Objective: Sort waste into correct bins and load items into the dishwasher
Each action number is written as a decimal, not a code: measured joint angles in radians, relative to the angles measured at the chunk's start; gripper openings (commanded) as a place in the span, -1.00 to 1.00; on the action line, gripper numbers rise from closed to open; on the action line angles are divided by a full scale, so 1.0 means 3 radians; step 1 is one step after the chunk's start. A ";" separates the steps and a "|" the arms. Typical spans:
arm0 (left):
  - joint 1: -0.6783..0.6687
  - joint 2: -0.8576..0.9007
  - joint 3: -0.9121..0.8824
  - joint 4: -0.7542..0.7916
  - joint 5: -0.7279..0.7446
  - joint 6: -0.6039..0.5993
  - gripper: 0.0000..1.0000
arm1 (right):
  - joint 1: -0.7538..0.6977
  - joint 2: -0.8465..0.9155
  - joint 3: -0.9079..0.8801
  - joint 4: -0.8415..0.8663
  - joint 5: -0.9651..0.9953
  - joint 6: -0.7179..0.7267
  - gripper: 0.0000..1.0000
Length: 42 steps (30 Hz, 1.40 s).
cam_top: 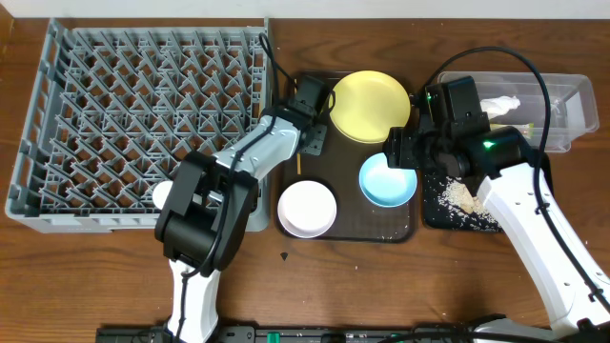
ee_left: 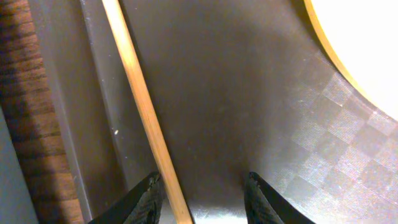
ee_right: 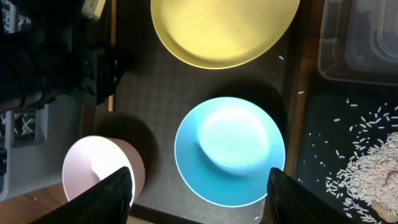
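My left gripper (ee_left: 202, 183) is open, low over the dark-brown tray (ee_left: 249, 93). A wooden chopstick (ee_left: 140, 106) lies between its fingers, close to the left one. The yellow plate (cam_top: 370, 105) is just to its right. My right gripper (ee_right: 199, 186) is open wide and empty above the light-blue bowl (ee_right: 230, 149). The white bowl (cam_top: 307, 208) sits at the tray's front left. Rice crumbs (cam_top: 462, 197) lie on the black tray (cam_top: 434, 205). The crumpled white wrapper (cam_top: 500, 103) is in the clear tub (cam_top: 572, 95). The grey dish rack (cam_top: 143, 114) stands at the left.
The left arm reaches across the rack's front right corner. A white round thing (cam_top: 164, 195) shows partly under that arm at the rack's front edge. The black tray and clear tub crowd the brown tray's right side. Bare wooden table lies in front.
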 measured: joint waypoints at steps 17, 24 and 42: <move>-0.0006 0.0000 0.0009 -0.0051 -0.0088 -0.0356 -0.16 | 0.0000 0.0000 0.0000 -0.0001 0.0000 0.0001 0.32; -0.0004 0.0074 0.0079 -0.0024 0.0051 -0.0535 -0.60 | 0.0000 0.0000 0.0000 -0.0038 0.0000 0.0001 0.30; 0.0141 -0.0819 0.0090 -0.0731 0.0229 -0.0472 -0.83 | 0.0000 0.0000 0.0000 -0.0081 0.0000 0.0001 0.27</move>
